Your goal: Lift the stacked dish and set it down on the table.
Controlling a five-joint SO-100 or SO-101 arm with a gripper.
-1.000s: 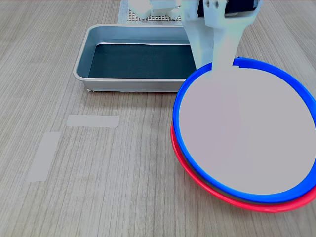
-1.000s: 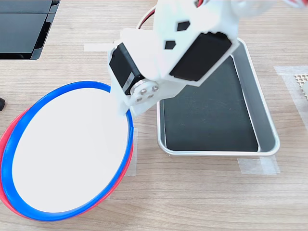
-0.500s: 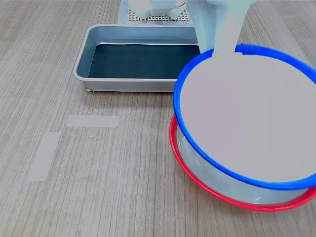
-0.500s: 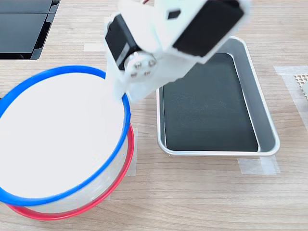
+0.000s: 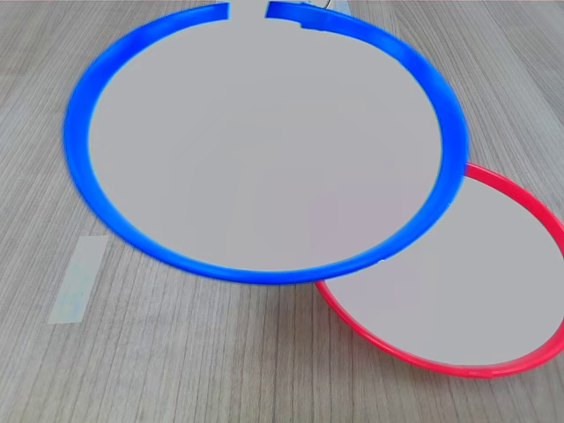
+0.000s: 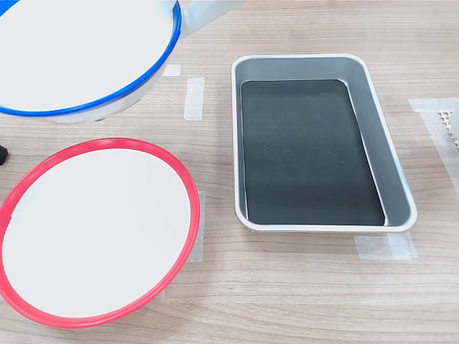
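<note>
Above the table [image 6: 287, 301], blue-rimmed dish [image 5: 264, 132], empty; fingers' grip impossible to tell.

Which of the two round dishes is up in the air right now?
The blue-rimmed dish, raised above the table. The red-rimmed dish lies flat on the wood.

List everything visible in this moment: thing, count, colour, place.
Blue-rimmed dish: one, blue rim, pale inside, raised above the table, at the second exterior view's upper left.
Red-rimmed dish: one, red rim, pale inside, flat on the table.
Metal tray: one, grey with dark bottom, at the second exterior view's right.
Tape strips: several, pale, on the table.
Table: one, light wood-grain.
Arm part: white, at the blue rim; jaws not discernible.
</note>
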